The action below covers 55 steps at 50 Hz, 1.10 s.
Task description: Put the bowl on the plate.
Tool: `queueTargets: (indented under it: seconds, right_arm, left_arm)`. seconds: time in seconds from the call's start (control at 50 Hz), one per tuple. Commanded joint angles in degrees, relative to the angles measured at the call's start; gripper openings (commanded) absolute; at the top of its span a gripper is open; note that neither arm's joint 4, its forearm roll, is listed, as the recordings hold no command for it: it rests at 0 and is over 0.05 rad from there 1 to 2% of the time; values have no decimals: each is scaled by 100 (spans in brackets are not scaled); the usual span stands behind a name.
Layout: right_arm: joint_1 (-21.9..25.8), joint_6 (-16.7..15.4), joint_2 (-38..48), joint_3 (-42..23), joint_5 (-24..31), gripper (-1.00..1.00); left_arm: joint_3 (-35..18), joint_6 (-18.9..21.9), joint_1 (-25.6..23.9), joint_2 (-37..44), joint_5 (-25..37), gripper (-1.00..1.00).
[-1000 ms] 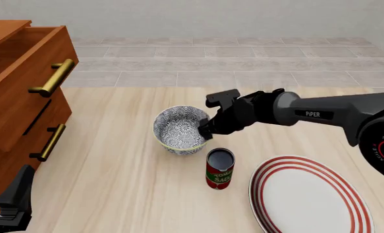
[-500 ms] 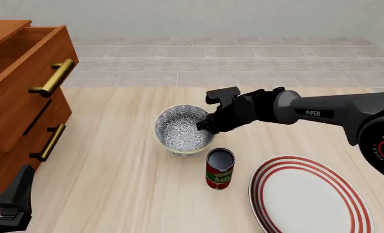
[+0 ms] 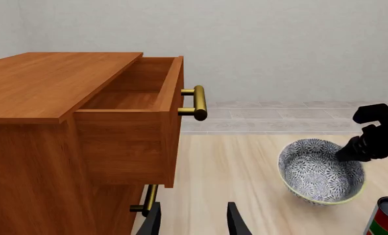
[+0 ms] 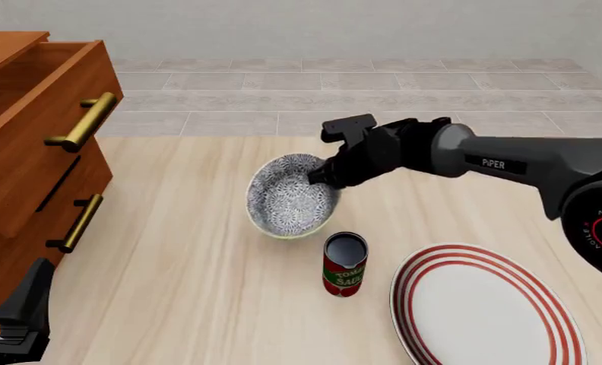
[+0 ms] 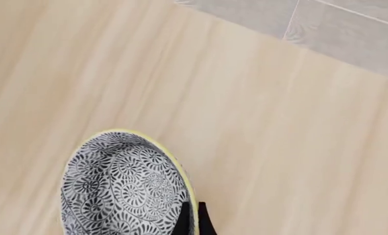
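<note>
My right end effector [image 4: 324, 176], clamped on the bowl [image 4: 291, 197] rim, has tipped and raised the bowl off the counter [image 4: 200, 289] since a second ago, so carrying to the plate [image 4: 483, 312] past the can [image 4: 345, 264] can start.

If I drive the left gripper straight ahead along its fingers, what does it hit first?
Probably nothing soon: the left gripper points over bare table between the drawer cabinet and the bowl, toward the back wall. Depth is uncertain.

A red-labelled can [image 4: 345, 265] stands upright on the counter [image 4: 179, 289]; a wooden dresser [image 4: 27, 152], top drawer [image 3: 132, 117] open
</note>
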Motion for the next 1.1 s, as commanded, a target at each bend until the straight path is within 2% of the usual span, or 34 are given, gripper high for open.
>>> queueTargets:
  seconds: [0.02, 0.48, 0.92, 1.1]
  right_arm:
    - [-61, 9, -54, -482, 240, -100]
    - [-188, -91, -513, -571, 309, -100]
    - [-489, -20, -1325, 351, -88, -100]
    - [-800, 21, -1753, 806, -252, -100]
  left_arm:
    - [0, 0, 0, 0, 0, 100]
    - [0, 0, 0, 0, 0, 100]
    - [0, 0, 0, 0, 0, 100]
    - [0, 0, 0, 0, 0, 100]
